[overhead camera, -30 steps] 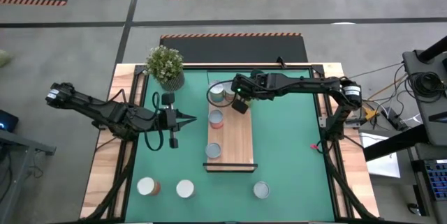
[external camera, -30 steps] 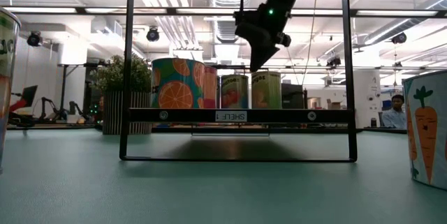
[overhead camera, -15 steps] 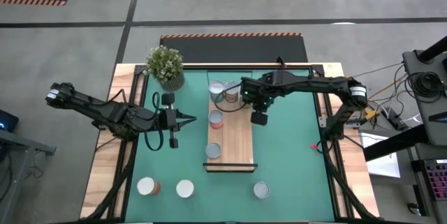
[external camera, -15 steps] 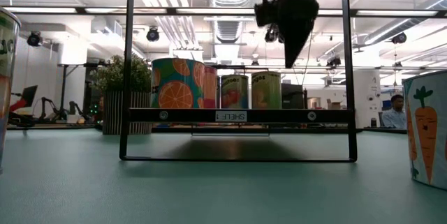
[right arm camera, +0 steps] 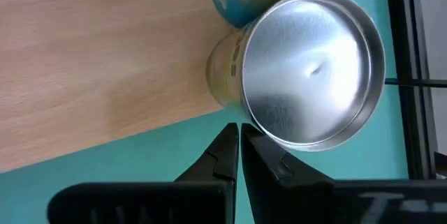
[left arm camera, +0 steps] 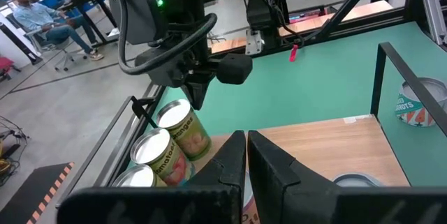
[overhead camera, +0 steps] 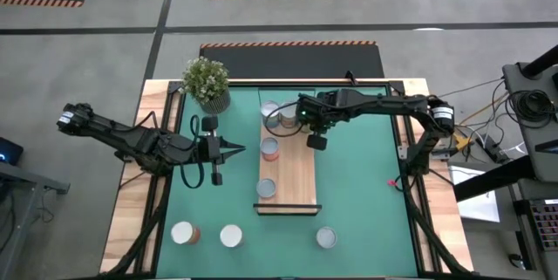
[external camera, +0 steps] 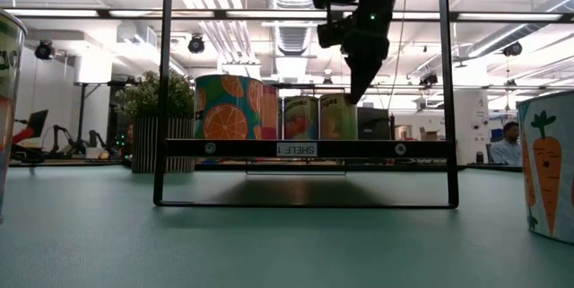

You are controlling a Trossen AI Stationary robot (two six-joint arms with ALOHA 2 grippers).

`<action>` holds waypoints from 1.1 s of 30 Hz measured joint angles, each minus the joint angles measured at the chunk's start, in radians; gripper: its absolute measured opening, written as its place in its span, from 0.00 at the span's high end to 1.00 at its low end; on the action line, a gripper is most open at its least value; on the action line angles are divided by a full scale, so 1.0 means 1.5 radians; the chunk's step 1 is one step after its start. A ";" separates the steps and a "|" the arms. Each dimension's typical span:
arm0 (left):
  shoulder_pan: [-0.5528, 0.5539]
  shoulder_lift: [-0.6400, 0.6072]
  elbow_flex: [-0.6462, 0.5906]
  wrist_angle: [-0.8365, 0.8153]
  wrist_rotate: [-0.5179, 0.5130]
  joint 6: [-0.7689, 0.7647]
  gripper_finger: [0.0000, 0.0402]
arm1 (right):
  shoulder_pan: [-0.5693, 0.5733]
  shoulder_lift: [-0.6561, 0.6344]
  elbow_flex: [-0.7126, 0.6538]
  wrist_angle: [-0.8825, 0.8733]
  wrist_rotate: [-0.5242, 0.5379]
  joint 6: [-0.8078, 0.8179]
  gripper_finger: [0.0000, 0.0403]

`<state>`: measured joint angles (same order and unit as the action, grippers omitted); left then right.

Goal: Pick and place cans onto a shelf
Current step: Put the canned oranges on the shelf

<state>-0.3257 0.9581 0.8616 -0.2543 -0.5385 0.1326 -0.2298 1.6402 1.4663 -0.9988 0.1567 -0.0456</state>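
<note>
1. Nearest us, we see three cans on the green mat.
2. Mid-table, four cans stand on the shelf; the left gripper waits clenched, empty.
3. Farther, the right gripper hovers clenched, empty, beside the far can.

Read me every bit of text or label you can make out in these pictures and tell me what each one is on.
"SHELF 1", mirrored, on the white tag on the front bar of the shelf.
Lettering on the yellow-label can: too blurred to read.
Lettering on the can with orange and blue print beyond the shelf: too small to read.
Nothing else legible.
</note>
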 joint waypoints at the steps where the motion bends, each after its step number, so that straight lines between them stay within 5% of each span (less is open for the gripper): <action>1: 0.000 0.000 0.000 0.000 0.000 0.000 1.00 | 0.000 0.000 0.000 0.002 0.000 0.000 0.98; 33: 0.000 0.000 0.000 0.000 0.000 0.000 1.00 | -0.018 -0.001 0.000 0.052 0.003 0.018 0.98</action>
<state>-0.3259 0.9578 0.8616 -0.2543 -0.5385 0.1326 -0.2562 1.6390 1.4662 -0.9213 0.1612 -0.0185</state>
